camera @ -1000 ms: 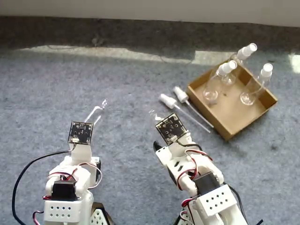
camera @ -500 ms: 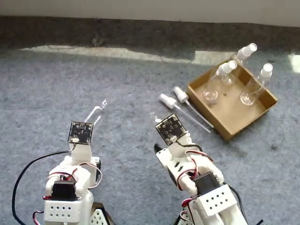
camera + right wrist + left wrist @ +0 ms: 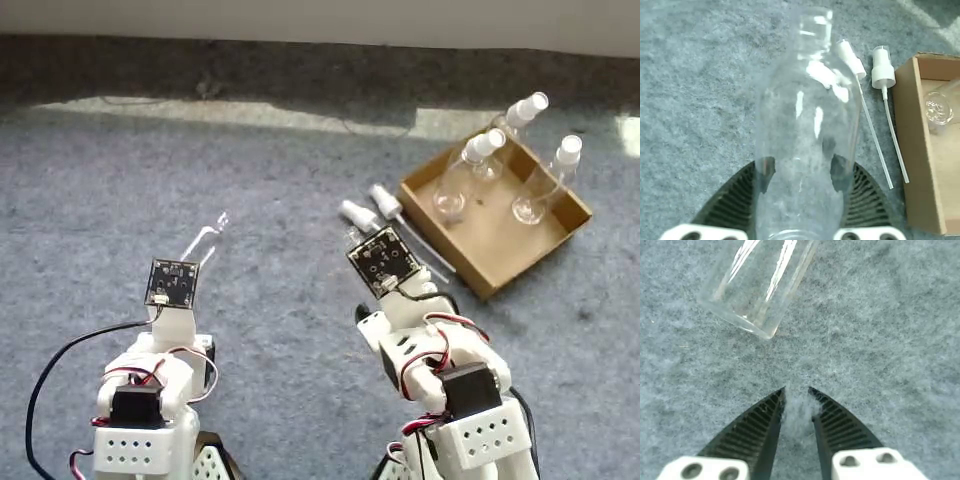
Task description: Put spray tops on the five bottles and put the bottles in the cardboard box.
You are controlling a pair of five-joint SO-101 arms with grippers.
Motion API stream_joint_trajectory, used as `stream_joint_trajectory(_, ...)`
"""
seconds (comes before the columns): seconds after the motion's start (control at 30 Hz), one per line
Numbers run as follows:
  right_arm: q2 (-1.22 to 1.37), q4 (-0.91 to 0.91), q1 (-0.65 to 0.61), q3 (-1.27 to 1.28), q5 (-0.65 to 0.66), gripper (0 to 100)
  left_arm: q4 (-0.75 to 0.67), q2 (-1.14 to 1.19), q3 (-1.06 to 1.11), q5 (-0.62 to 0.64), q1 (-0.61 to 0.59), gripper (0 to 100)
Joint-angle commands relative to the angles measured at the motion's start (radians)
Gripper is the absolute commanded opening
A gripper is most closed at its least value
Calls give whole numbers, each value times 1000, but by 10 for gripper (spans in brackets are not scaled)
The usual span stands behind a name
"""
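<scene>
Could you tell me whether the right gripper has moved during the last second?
Yes: holding the bottle, the right gripper has shifted toward the cardboard box.

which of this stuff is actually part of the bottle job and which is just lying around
Job:
cardboard box
three capped bottles inside it
two loose spray tops beside it
open bottle held in the right gripper
second open bottle lying ahead of the left gripper

Lying about:
black cable by the left arm's base
grey carpet underneath

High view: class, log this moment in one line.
right end effector: holds uncapped bottle | left end effector: open, empty | loose spray tops: two | cardboard box: three capped bottles
</scene>
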Motion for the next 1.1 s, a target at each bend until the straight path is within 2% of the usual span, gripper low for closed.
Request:
stream_joint_trajectory(0.0, -12, 10, 16, -68, 17, 63, 6, -12, 19, -9, 13, 46)
stream_joint_trajectory(0.23, 168, 58, 18, -77, 15, 63, 6, -12, 19, -9, 13, 46)
stream_joint_trajectory(0.57, 433, -42, 18, -79, 15, 63, 6, -12, 19, -9, 13, 46)
stream_joint_trajectory(0.9, 506, -51, 18, -79, 15, 63, 6, -12, 19, -9, 13, 46)
stream_joint_trajectory(1.07, 506, -85, 104, -79, 15, 63, 6, -12, 19, -9, 13, 46)
